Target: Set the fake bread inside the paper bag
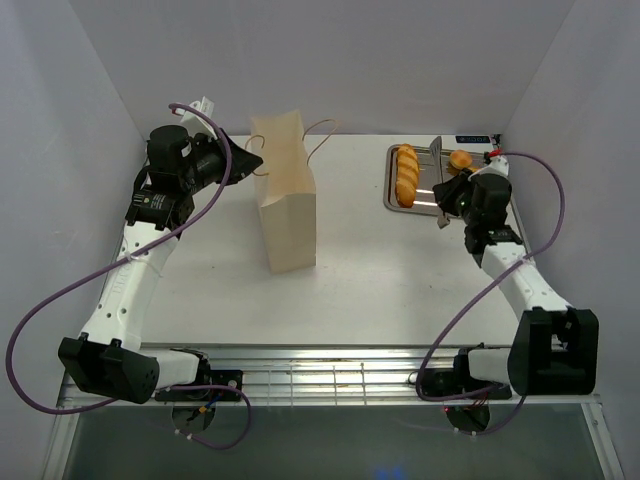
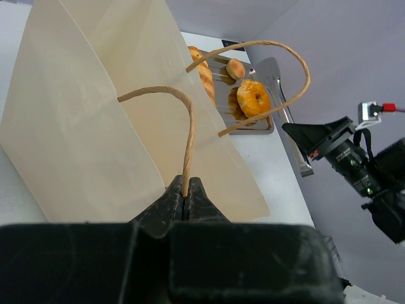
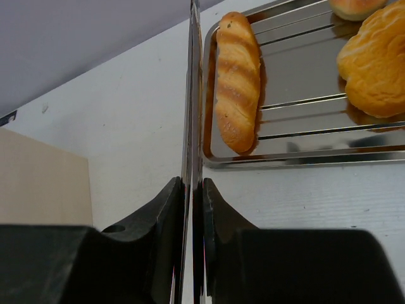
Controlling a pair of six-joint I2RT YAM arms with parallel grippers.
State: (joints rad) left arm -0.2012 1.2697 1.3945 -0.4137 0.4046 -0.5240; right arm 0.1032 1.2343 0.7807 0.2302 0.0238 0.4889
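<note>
Cord handle (image 2: 188, 126) of the paper bag (image 2: 82, 126) sits pinched between the closed fingers of the left gripper (image 2: 185, 193), likely to steady the bag upright and draw its mouth open. The right gripper (image 3: 192, 190) is clamped on thin steel tongs (image 3: 192, 95) just beside the tray (image 3: 297, 158), presumably for lifting. The fake bread (image 1: 406, 172) lies on that tray, well apart from the bag. Three pieces show: one ridged loaf (image 3: 236, 82), one ring doughnut (image 3: 376, 60) and one small bun (image 3: 354, 6). The bag has two handles.
</note>
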